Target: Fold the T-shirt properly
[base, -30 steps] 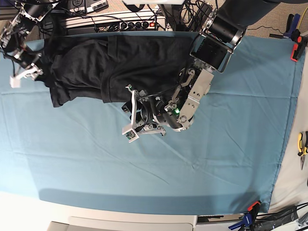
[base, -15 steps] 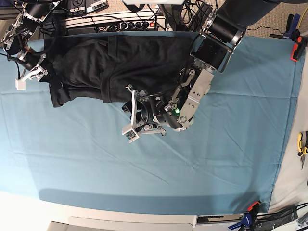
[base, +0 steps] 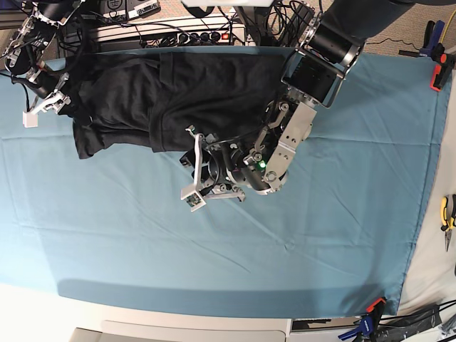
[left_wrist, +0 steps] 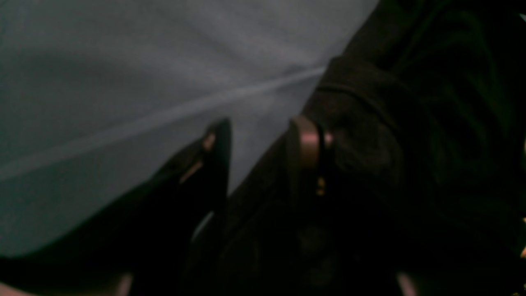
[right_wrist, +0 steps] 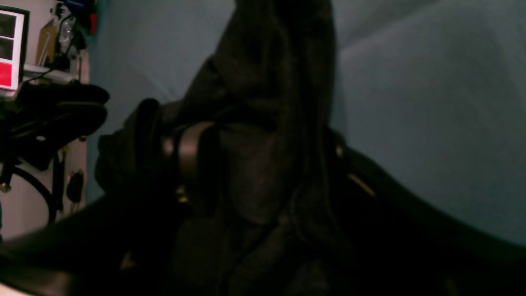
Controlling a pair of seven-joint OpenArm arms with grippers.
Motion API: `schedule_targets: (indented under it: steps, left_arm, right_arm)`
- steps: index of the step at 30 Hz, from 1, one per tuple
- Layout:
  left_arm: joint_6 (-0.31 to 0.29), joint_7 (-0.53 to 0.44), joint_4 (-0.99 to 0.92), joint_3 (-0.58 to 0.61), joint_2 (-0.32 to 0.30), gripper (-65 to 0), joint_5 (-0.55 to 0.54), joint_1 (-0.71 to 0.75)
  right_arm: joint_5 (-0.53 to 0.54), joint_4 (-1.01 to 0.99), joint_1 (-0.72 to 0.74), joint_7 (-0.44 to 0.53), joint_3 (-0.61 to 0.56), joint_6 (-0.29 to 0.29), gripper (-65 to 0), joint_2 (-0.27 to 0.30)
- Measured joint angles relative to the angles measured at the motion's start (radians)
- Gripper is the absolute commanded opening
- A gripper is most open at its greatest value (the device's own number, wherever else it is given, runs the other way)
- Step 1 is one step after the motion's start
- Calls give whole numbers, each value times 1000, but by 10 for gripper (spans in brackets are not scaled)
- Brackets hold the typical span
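The black T-shirt [base: 178, 92] lies bunched and partly folded at the back left of the teal table cover [base: 214, 249]. My left gripper [base: 192, 169] hovers over the shirt's front edge, jaws apart. In the left wrist view the left gripper [left_wrist: 261, 139] shows teal cover in its gap, and one finger [left_wrist: 304, 144] is over the T-shirt [left_wrist: 411, 144]. My right gripper [base: 44, 105] is at the shirt's left end. In the right wrist view the right gripper [right_wrist: 267, 164] stands wide, with a thick bunch of the T-shirt [right_wrist: 267, 61] between its fingers.
A power strip with cables [base: 171, 32] runs along the table's back edge behind the shirt. Clamps [base: 438, 71] [base: 370, 310] pin the cover at the right side. Pliers [base: 447, 214] lie off the cover at the far right.
My right gripper has moved slightly at the shirt's left end, and its jaws have narrowed a little around the fabric. The left arm has not moved.
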Motion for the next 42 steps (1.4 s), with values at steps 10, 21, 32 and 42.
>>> schedule_targets:
  steps: [10,21,32,42]
  left_arm:
    - [7,-1,0,-177,-14,-407,-26,-6]
    - [-24,65,2,-405,-272,-407,-249,-11]
    - [-26,130,2,-663,-589,-407,-376,-11]
    - [-50,159,4,-919,-886,-407,-495,-16]
  right_arm:
    - [-22,-4,-5,-31,0,1,-650,-1]
    - [206,67,-25,-105,-11,62,-650,-32]
    - [216,528,-113,-107,-11,66,-650,-160]
    - [175,735,-191,-106,-100,68,-650,-331]
